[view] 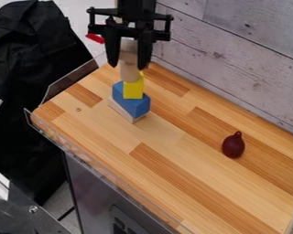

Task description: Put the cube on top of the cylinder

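Observation:
The black gripper (128, 66) hangs over the far left part of the wooden table. Its two fingers are shut on a pale wooden cylinder (129, 73), which stands upright between them. Just below the cylinder is a yellow cube (133, 90), partly covered by the cylinder's lower end; whether the two touch, I cannot tell. The yellow cube sits on a blue block (132, 101), with a pale, flat block (125, 112) under the blue one.
A dark red, egg-shaped object (233, 146) with a small stem lies on the right part of the wooden tabletop (167, 183). A clear rim (69, 81) edges the table's left side. A whitewashed plank wall (235, 59) stands behind.

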### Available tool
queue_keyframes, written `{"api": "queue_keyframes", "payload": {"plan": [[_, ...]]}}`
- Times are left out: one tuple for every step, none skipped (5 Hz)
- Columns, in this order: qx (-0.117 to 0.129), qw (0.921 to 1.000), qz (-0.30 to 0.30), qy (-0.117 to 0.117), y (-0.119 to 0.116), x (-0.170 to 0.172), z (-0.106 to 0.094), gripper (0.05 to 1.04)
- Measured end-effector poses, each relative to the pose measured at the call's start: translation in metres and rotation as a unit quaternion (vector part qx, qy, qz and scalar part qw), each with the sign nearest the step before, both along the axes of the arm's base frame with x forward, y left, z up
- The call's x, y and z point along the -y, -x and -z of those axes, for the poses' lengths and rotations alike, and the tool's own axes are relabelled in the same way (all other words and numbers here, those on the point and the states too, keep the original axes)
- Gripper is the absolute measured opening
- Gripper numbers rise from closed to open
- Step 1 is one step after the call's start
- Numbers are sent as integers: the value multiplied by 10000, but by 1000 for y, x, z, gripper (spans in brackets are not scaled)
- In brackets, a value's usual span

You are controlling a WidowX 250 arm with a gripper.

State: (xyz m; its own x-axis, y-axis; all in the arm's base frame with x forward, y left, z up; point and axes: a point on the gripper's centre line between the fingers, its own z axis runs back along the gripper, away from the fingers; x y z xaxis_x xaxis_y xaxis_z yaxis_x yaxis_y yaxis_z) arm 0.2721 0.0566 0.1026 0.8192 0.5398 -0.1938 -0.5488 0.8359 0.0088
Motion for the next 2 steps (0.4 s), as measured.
{"api": "queue_keyframes", "payload": {"plan": [[-11,10000,-52,40,0,-4,2,511],[-35,10000,-44,64,0,-3,5,511]]}}
